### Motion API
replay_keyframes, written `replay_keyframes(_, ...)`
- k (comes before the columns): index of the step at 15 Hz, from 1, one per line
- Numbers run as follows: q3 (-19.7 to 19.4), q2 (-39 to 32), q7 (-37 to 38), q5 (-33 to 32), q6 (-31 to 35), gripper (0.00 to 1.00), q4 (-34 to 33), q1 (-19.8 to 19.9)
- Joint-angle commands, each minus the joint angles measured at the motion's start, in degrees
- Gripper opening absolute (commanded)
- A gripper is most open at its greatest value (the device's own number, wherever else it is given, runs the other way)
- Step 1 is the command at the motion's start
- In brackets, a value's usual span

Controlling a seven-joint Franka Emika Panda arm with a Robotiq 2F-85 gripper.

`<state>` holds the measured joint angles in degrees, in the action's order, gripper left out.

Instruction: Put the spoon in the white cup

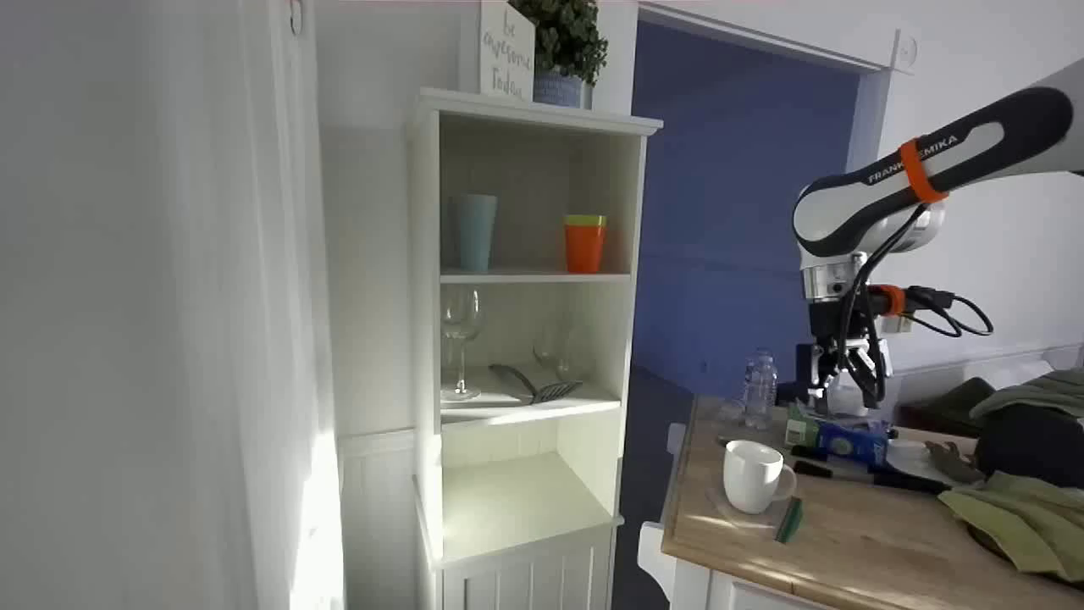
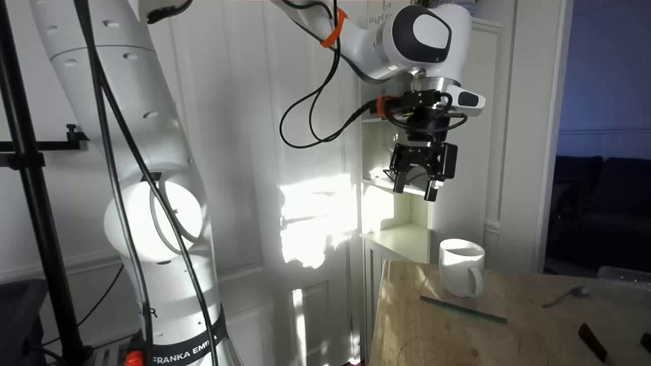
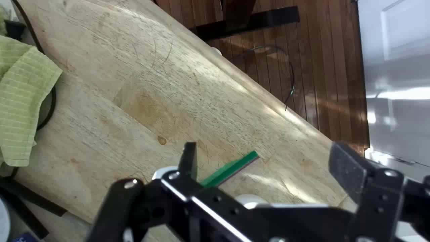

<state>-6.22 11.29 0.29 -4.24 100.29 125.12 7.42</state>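
Note:
The white cup (image 1: pixel 750 479) stands upright on the wooden table near its corner, with its handle at the side; it also shows in an exterior view (image 2: pixel 460 268). In the wrist view only small white parts of the cup (image 3: pixel 250 199) show behind the gripper. A small metal spoon (image 2: pixel 567 295) lies flat on the table, apart from the cup. The spoon does not show in the wrist view but is plain to see in an exterior view. My gripper (image 2: pixel 415 192) is open and empty, pointing down, well above the table; its spread fingers also show in the wrist view (image 3: pixel 265 156).
A green strip (image 1: pixel 789 520) lies beside the cup. Black-handled utensils (image 1: pixel 872 477), a blue box (image 1: pixel 854 444), clear bottles (image 1: pixel 760 390) and a green cloth (image 1: pixel 1016 521) are on the table. A white shelf (image 1: pixel 533 500) stands beyond the table edge, with tall cups and glasses.

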Motion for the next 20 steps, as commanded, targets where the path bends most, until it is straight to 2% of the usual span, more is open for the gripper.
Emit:
replay_keyframes(1,-0.21,-0.03,0.01,-0.03,-0.11,1.00,-0.10,-0.21)
replay_keyframes(6,-0.21,-0.03,0.01,-0.03,-0.11,1.00,-0.10,-0.21)
replay_keyframes(7,-0.16,-2.07,0.82,1.09,0.17,1.00,-1.64,-0.37)
replay_keyframes(14,-0.37,-12.91,2.22,5.78,12.53,1.00,-8.52,-0.43)
replay_keyframes(20,-1.26,-24.24,0.23,4.82,20.95,1.00,-17.88,0.79)
